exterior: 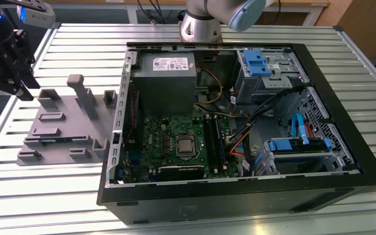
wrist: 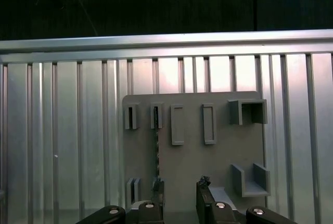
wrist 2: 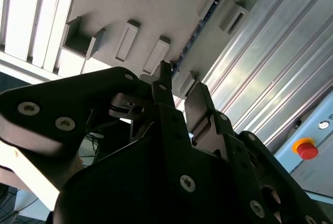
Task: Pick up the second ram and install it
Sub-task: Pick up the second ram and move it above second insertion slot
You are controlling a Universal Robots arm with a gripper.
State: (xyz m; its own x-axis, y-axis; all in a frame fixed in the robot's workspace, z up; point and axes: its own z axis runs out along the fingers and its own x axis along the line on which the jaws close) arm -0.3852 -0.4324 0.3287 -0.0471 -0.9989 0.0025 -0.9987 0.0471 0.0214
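A slatted aluminium table (exterior: 344, 63) is seen carrying a grey plastic tray (exterior: 51, 132) at the exterior view's left and an open computer case (exterior: 240, 196) centre-right.

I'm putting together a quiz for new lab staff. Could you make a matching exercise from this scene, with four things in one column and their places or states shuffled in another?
Things:
1. gripper
2. second ram
3. grey tray
4. computer case

Places or states:
a. standing on edge in a tray slot
b. lying with its side open, on the exterior view's right
c. open and empty, above the tray
d. on the slatted table, beside the case

Pairs: 1-c, 2-a, 3-d, 4-b
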